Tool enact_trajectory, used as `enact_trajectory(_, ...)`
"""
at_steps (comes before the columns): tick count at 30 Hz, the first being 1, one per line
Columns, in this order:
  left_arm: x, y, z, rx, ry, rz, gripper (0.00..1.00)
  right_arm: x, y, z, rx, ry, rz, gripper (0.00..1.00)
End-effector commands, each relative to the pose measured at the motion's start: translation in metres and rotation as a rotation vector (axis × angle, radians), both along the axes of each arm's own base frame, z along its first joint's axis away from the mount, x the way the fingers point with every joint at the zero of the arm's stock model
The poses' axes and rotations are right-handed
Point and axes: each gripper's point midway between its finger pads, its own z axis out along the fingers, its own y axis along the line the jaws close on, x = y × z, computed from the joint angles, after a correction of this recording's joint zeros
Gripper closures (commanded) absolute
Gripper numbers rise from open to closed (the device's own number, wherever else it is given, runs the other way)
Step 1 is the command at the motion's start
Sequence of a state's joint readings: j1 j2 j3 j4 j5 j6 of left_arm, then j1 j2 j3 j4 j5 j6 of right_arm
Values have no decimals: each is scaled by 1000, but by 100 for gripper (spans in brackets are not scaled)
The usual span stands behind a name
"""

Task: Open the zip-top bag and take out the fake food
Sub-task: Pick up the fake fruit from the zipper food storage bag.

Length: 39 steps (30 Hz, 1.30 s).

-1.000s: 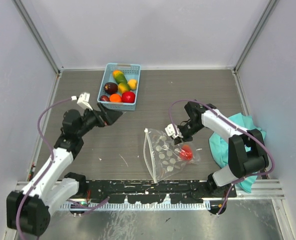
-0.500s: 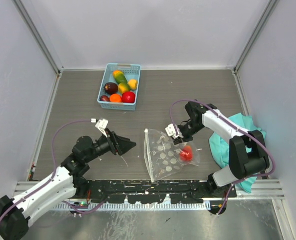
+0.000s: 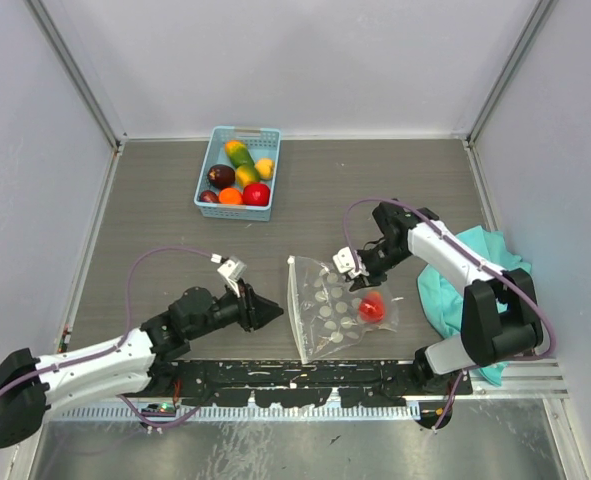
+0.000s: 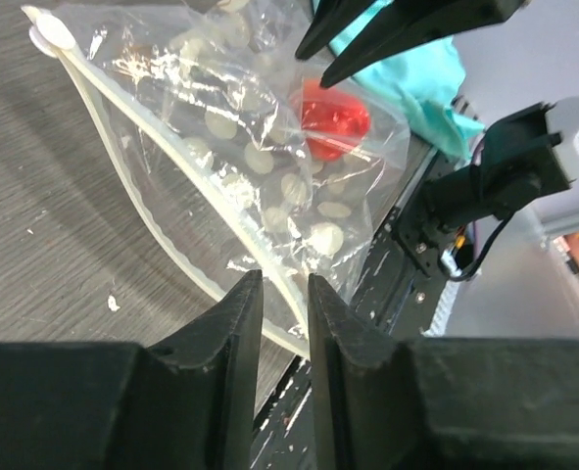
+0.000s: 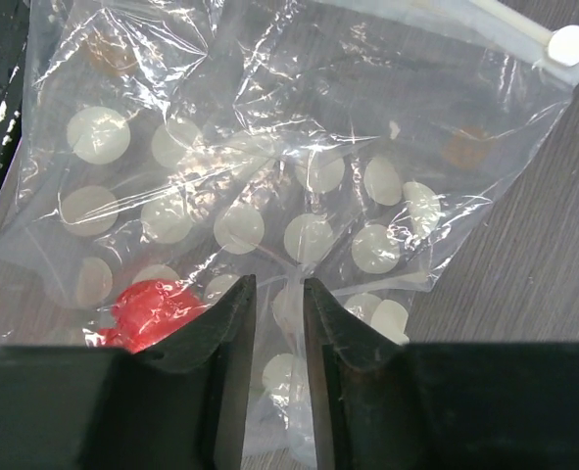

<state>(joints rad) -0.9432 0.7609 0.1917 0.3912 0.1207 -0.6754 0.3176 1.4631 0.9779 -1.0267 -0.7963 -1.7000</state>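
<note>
Near the front middle of the desk (image 3: 155,200) lies the zip-top bag (image 3: 330,315), flat, with its zip edge toward my left side. One red piece of fake food (image 3: 372,307) sits inside it, by the right edge. My left gripper (image 3: 275,312) is low, just beside the zip edge, its jaws a narrow slit apart with that edge showing in the gap. My right gripper (image 3: 360,283) hangs over the bag's far part beside the red piece, its jaws also slightly parted. Whether they touch the plastic I cannot tell. More fake food lies in the blue basket (image 3: 246,130), well apart. A teal cloth (image 3: 445,290) lies right of the bag.
</note>
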Motion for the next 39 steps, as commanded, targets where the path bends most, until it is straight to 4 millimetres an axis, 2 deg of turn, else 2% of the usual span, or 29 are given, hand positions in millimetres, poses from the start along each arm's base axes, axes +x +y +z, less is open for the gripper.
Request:
enact_trajectory(1, 5, -6, 3, 30, -121, 12, 76, -6, 5, 28, 79, -44, 20, 65)
enact_trajectory(7, -3, -11, -17, 138, -218, -39, 77, -19, -1, 36, 81, -39, 36, 58)
enact_trajectory(18, -15, -19, -36, 300, -487, -176, 73, -30, -28, 37, -9, -72, -58, 52)
enact_trajectory(22, -17, -26, -38, 339, -595, -211, 69, -31, -39, 29, -54, -71, -136, 52)
enact_trajectory(29, -10, -34, -40, 369, -718, -226, 56, -30, -59, 13, -101, -57, -208, 52)
enact_trajectory(39, -5, -52, -38, 354, -759, -235, 49, -27, -72, -12, -175, -25, -242, 52)
